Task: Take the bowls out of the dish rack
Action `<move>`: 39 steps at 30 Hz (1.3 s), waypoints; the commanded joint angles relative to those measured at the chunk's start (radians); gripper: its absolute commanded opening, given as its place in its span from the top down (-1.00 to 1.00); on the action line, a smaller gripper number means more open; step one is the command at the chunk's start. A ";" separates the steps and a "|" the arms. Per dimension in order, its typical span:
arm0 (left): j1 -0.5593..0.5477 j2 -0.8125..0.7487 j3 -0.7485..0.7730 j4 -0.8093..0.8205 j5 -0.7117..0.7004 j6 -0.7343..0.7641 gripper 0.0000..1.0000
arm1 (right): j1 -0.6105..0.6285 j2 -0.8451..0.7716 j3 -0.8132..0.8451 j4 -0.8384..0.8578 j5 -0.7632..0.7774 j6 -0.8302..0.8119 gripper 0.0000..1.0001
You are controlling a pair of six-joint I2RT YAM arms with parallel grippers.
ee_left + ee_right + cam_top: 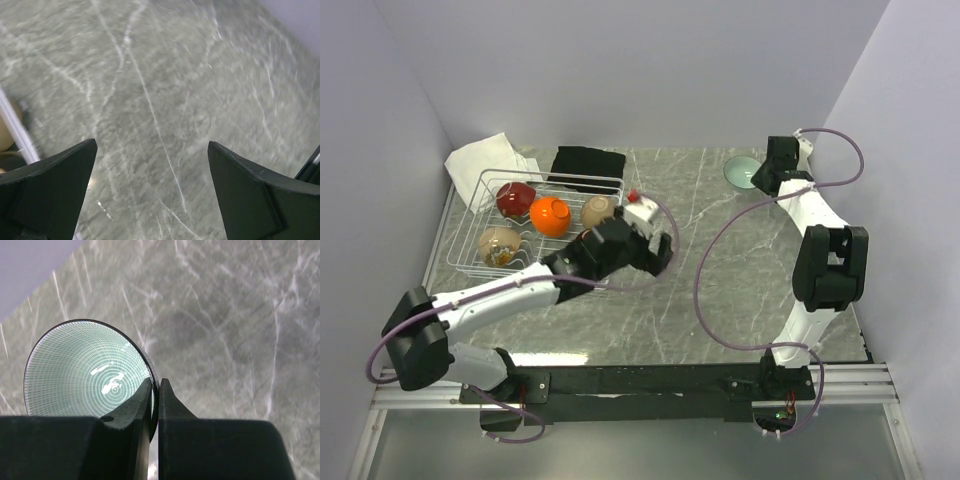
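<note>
The white wire dish rack stands at the far left and holds a dark red bowl, an orange bowl, a beige bowl and a tan-brown bowl. My left gripper is open just right of the rack, over bare marble. One white rack wire shows at the left edge of its view. A pale teal bowl is held in the air above the table at the far right. My right gripper is shut on that bowl's near rim, one finger inside and one outside.
A white cloth lies behind the rack's left corner and a black cloth behind its right end. A small white part with a red tip sits on my left gripper. Grey walls close in on the left, back and right.
</note>
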 commanded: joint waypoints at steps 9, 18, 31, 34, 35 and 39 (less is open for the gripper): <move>0.263 -0.191 0.031 -0.373 0.138 -0.289 -0.99 | -0.040 0.078 -0.010 0.158 -0.005 0.093 1.00; 0.382 -0.323 -0.071 -0.407 0.125 -0.345 -0.99 | -0.041 0.074 -0.080 0.169 -0.028 0.131 1.00; 0.488 -0.393 -0.131 -0.407 0.136 -0.401 -0.99 | -0.043 0.115 -0.048 0.074 -0.056 0.146 1.00; 0.505 -0.408 -0.137 -0.407 0.132 -0.404 -0.99 | -0.044 0.123 -0.039 0.040 -0.050 0.151 1.00; 0.508 -0.411 -0.140 -0.407 0.127 -0.408 -0.99 | -0.044 0.124 -0.036 0.029 -0.051 0.151 1.00; 0.528 -0.437 -0.154 -0.405 0.121 -0.421 -0.99 | -0.043 0.132 -0.031 0.008 -0.057 0.145 0.97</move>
